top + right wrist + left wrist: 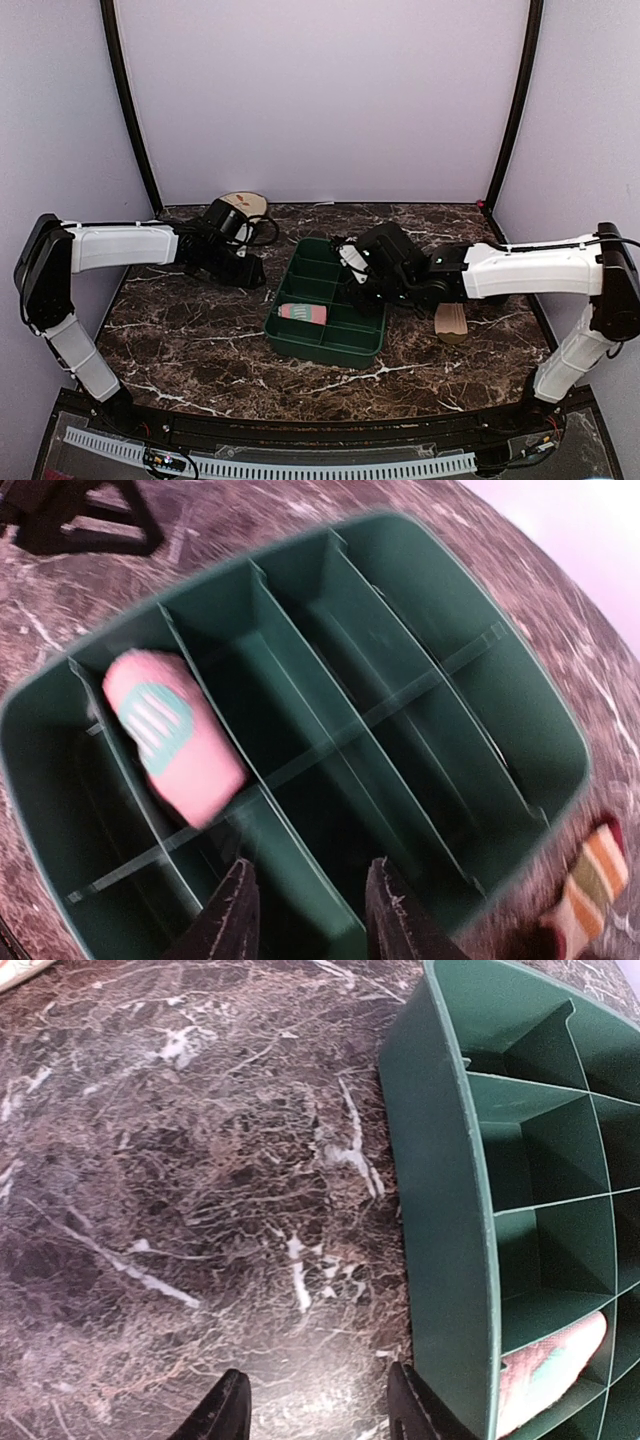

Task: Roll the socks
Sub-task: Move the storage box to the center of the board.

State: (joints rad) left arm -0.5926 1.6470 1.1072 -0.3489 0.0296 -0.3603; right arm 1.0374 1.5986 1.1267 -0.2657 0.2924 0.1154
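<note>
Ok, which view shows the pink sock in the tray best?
Right wrist view: the pink sock lies whole in the second compartment from one end of the green tray, pattern visible, though slightly blurred. Top external shows it small and far; left wrist shows only one end behind the tray wall.

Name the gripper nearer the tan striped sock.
Right. The right gripper hangs over the green tray beside the tan sock; the left gripper is beyond the tray's other side.

Soft, even light; right wrist view motion-blurred, smearing the pink sock (175,742).
</note>
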